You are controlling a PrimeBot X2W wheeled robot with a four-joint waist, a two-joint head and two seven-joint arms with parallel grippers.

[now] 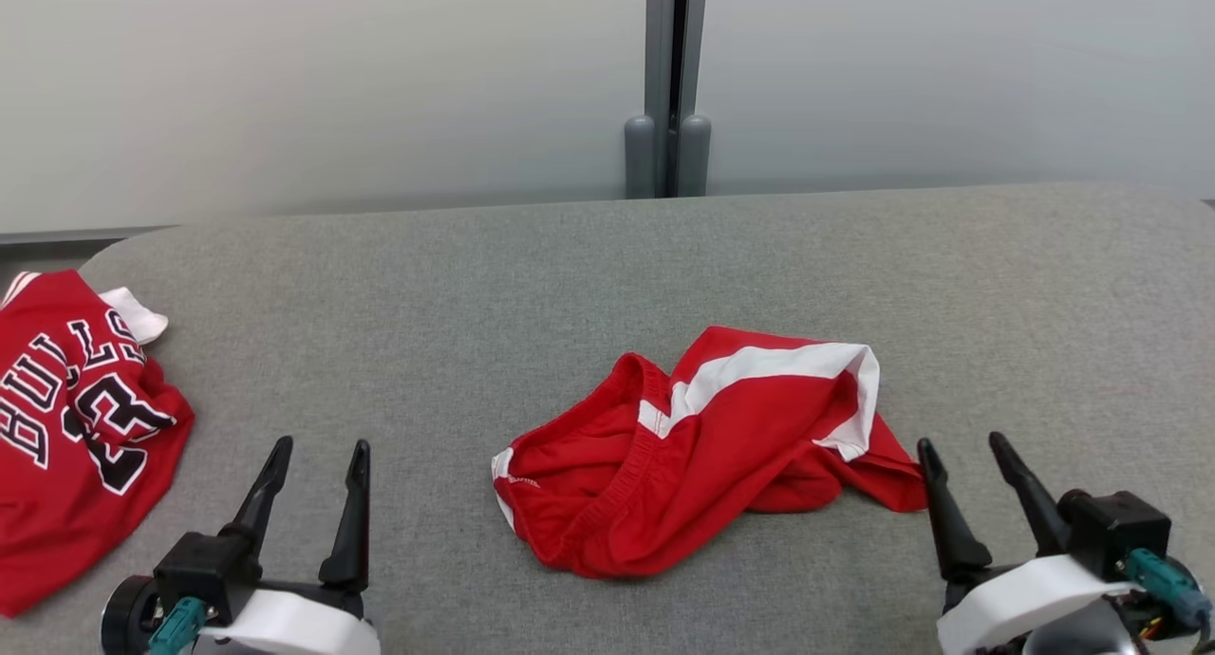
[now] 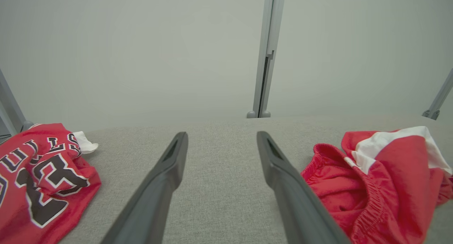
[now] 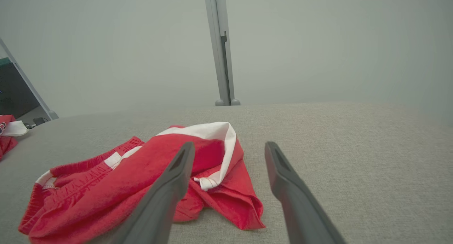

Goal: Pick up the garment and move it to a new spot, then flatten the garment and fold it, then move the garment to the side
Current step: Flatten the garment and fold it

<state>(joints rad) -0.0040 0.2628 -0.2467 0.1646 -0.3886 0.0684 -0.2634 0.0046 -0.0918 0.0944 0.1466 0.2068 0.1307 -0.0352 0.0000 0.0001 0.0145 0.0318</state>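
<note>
A crumpled red garment, shorts with white stripes and an elastic waistband, lies on the grey fabric table near its front middle. My left gripper stands open at the lower left, apart from the shorts, with nothing between its fingers. In the left wrist view the left gripper has the shorts off to its right. My right gripper is open just right of the shorts' right edge. In the right wrist view the right gripper points past the hem of the shorts, its left finger over the cloth.
A red jersey with black and white lettering lies bunched at the table's left edge; the same jersey shows left of the left fingers. A grey post stands behind the table against a pale wall. Bare table stretches right and back.
</note>
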